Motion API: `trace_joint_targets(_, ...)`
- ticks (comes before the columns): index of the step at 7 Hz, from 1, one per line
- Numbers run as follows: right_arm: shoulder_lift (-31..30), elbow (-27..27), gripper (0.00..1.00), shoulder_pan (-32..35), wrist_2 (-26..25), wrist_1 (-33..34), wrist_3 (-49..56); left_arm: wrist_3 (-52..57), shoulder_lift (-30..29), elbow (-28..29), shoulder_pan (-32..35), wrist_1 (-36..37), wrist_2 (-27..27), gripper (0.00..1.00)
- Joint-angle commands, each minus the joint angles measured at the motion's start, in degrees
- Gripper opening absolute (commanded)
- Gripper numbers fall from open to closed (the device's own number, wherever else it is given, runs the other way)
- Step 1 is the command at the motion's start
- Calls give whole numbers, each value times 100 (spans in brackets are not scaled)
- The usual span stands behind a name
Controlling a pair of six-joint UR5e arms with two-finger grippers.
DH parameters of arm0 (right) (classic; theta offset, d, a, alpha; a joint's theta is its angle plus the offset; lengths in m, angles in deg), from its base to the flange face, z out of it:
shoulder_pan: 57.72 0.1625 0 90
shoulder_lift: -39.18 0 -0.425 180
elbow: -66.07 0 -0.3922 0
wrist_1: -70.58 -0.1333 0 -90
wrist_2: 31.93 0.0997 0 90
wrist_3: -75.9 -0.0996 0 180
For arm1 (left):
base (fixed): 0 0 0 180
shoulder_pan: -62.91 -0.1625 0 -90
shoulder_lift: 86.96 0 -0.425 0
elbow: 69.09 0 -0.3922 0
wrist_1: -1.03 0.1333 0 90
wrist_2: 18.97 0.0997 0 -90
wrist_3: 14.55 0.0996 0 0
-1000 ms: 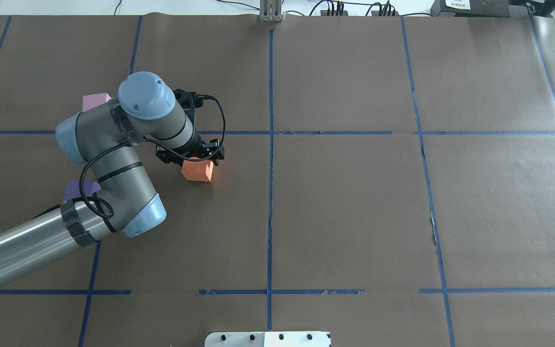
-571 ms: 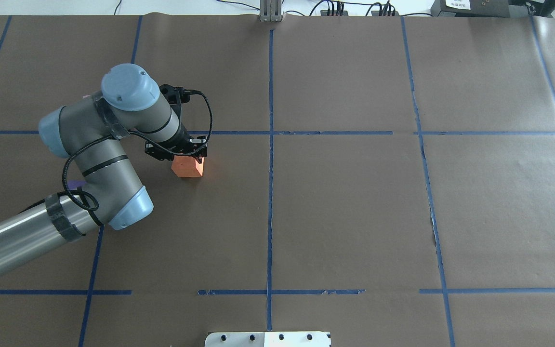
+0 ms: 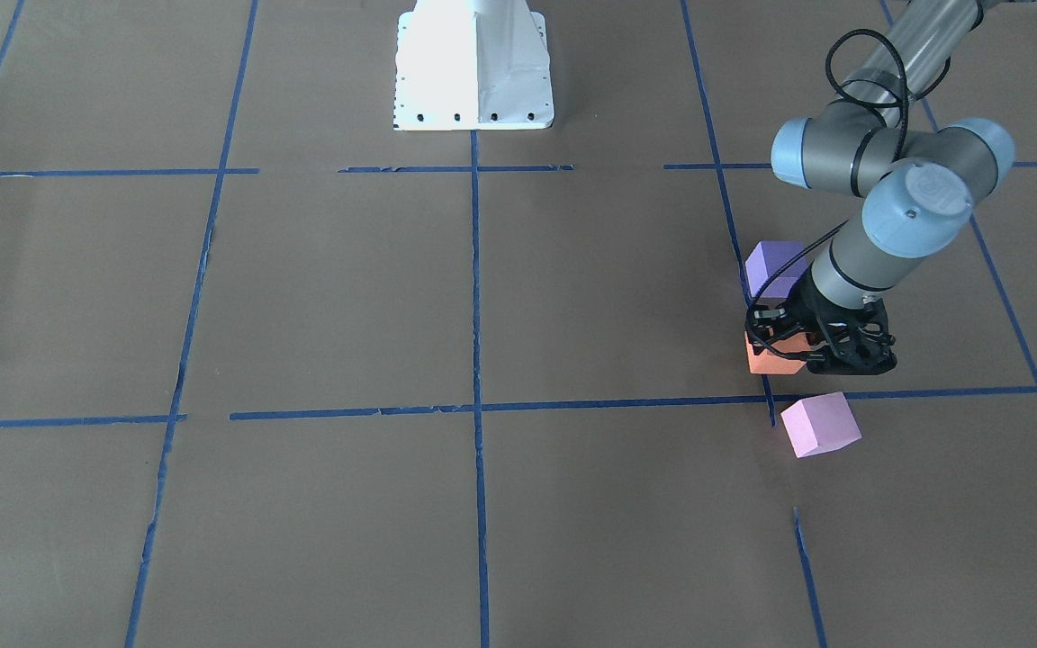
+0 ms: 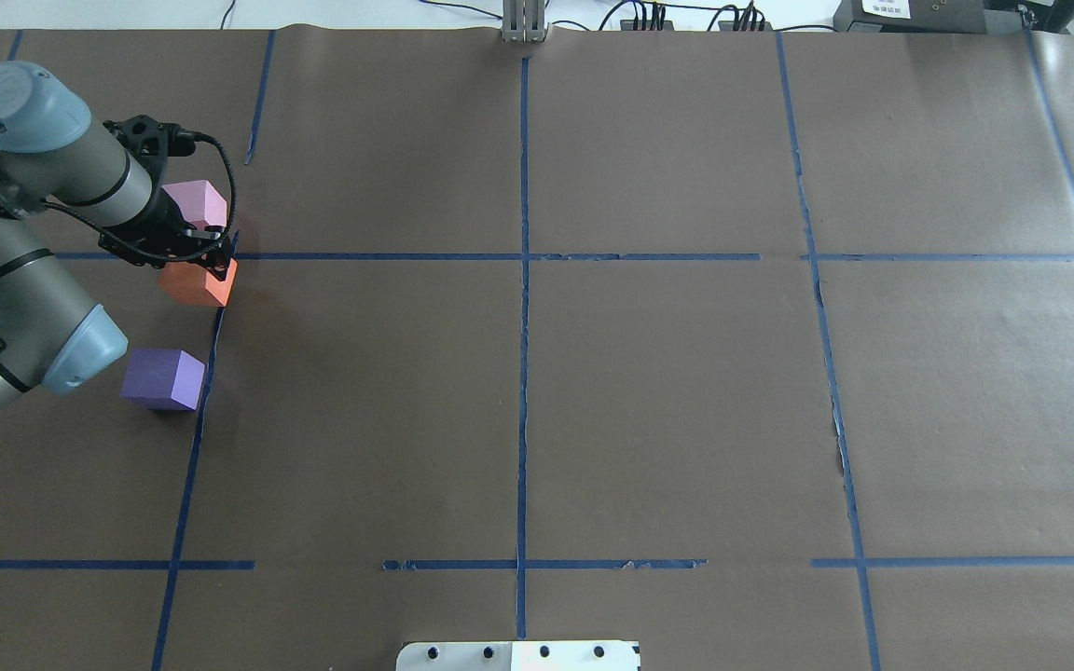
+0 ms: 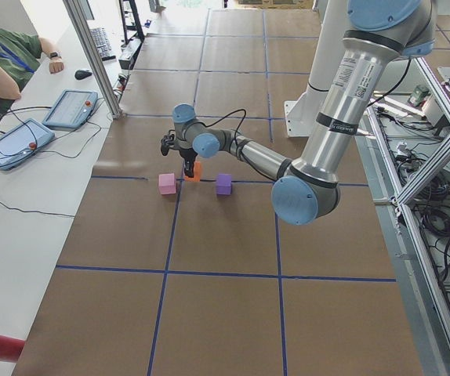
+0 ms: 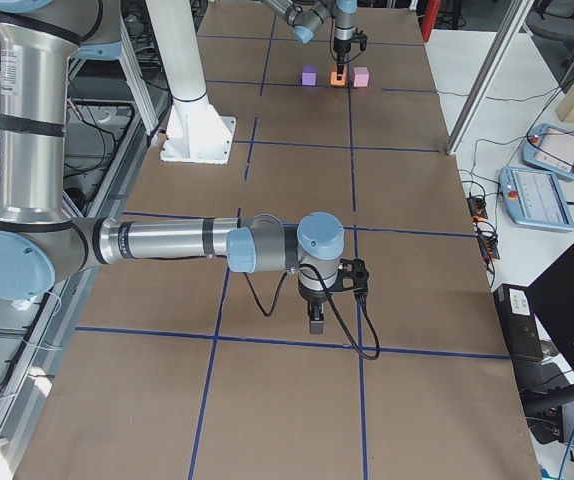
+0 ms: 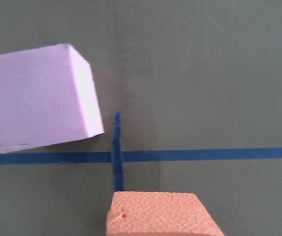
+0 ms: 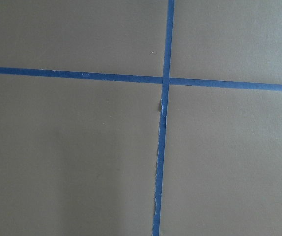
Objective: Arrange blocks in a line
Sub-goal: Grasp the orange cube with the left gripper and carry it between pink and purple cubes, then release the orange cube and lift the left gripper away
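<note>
Orange block (image 4: 199,284): clamped between the fingers of the left hand (image 4: 194,266), beside a crossing of blue tape lines (image 4: 360,256) on the tabletop (image 4: 649,401). Whether it touches the tabletop cannot be determined. Pale pink block (image 4: 197,203): on the far side of the tape line, near the orange block, not touching. Purple block (image 4: 162,378): on the robot's side, apart. The orange block sits between these two. Right hand (image 6: 315,322): hangs over another tape crossing, well apart from the blocks; its opening cannot be told.
</note>
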Motion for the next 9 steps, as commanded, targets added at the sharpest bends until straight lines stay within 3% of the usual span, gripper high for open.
trace_joint_targets(1, 0, -4, 100, 0, -1, 0, 0, 166, 136, 191, 17, -44, -49, 23)
trace_joint_targets(2, 0, 5, 100, 0, -1, 0, 0, 158, 101, 202, 8, -53, -49, 52)
trace_joint_targets(3, 0, 5, 100, 0, -1, 0, 0, 114, 83, 202, 0, -53, -49, 99)
trace_joint_targets(5, 0, 5, 100, 0, 8, 0, 0, 96, 100, 106, 69, 26, -345, 100)
trace_joint_targets(7, 0, -4, 100, 0, -1, 0, 0, 671, 179, -175, 910, 175, -444, 100)
trace_joint_targets(9, 0, -4, 100, 0, -1, 0, 0, 3498, 320, -536, 2095, 1846, -392, 100)
